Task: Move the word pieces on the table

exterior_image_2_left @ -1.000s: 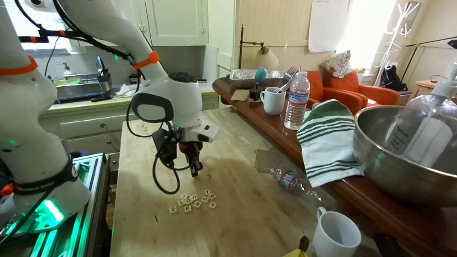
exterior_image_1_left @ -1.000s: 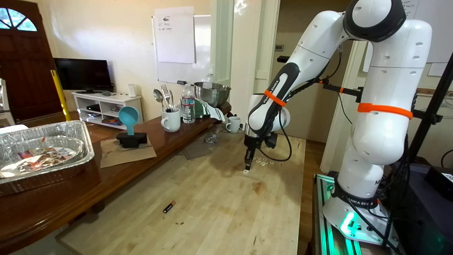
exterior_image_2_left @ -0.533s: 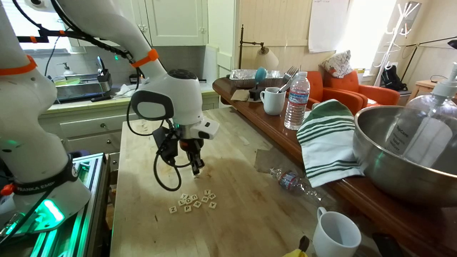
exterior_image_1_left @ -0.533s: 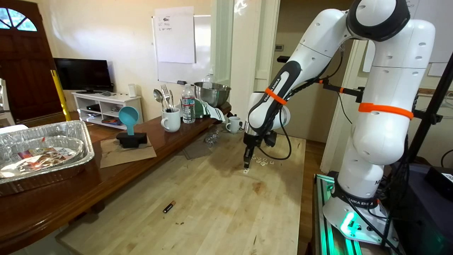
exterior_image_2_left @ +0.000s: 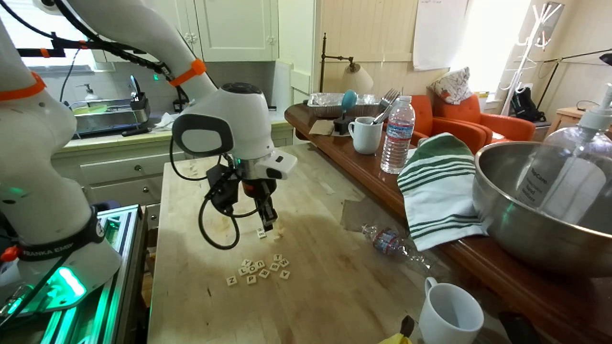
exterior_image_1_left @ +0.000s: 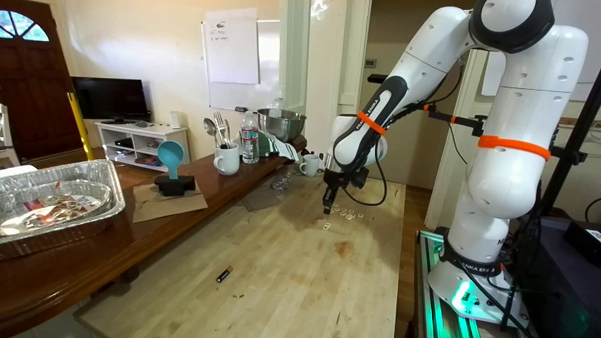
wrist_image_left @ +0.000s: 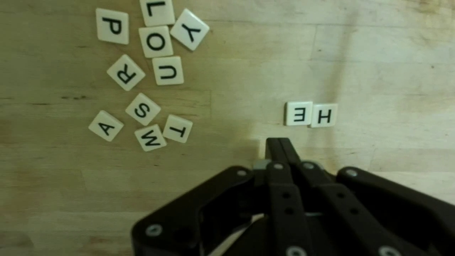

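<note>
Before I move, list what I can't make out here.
Letter tiles, in an exterior view: letters too small to read.
L tile, wrist view: cut by the top edge.
Yellow object, in an exterior view: cut by the bottom edge.
Table, wrist view: partly behind the gripper.

I'm counting thirteen word pieces (wrist_image_left: 155, 41) lying on the table (exterior_image_1_left: 291, 300): eleven bunching nearer the edge away from the counter (exterior_image_1_left: 117, 253), two sitting side by side. One battery (exterior_image_1_left: 224, 274) is lying there too. Two mugs (exterior_image_2_left: 452, 313) and two water bottles (exterior_image_2_left: 398, 136) are resting, one of each along the counter-side edge, the others on the counter.
</note>
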